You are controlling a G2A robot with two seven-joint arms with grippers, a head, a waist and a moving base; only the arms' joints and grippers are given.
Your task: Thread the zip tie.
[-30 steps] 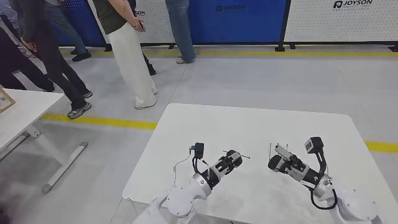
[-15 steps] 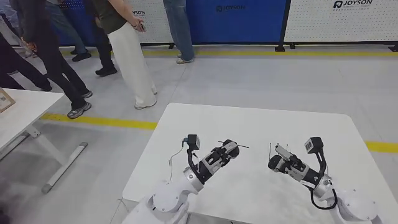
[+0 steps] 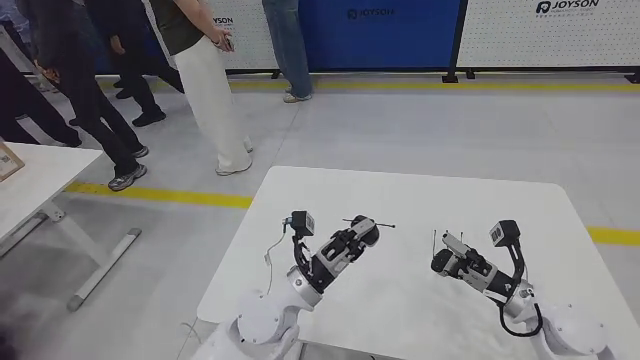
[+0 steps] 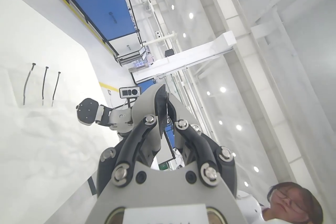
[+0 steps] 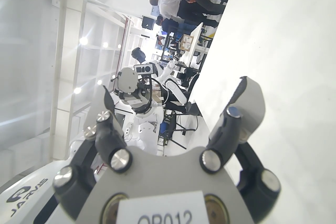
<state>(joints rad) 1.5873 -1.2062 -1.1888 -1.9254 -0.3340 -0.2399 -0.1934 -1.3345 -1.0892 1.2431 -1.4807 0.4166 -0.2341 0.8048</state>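
Currently we are holding our left gripper [image 3: 368, 226] over the near-left part of the white table [image 3: 400, 190], angled up and toward the far right. In the left wrist view its two ribbed black pads [image 4: 163, 104] are pressing flat together with no gap between them, so we are reading it as clenched. From above, a thin black zip tie [image 3: 388, 225] is running crosswise through those fingertips, and a short length is sticking out on each side. The tie is up off the table surface, in the left gripper's grasp. We cannot make out its head or its tail end at this size.

We are keeping our right gripper [image 5: 175, 84] spread wide. Its two grey fingers are standing well apart and nothing is sitting between them. It is hovering over the near-right part of the table, pointing left toward the other arm, and the two grippers are well apart.

In the left wrist view, three loose zip ties [image 4: 44, 86] are lying side by side on the tabletop, roughly parallel and not touching one another. They are lying near the right arm, well away from the held tie.
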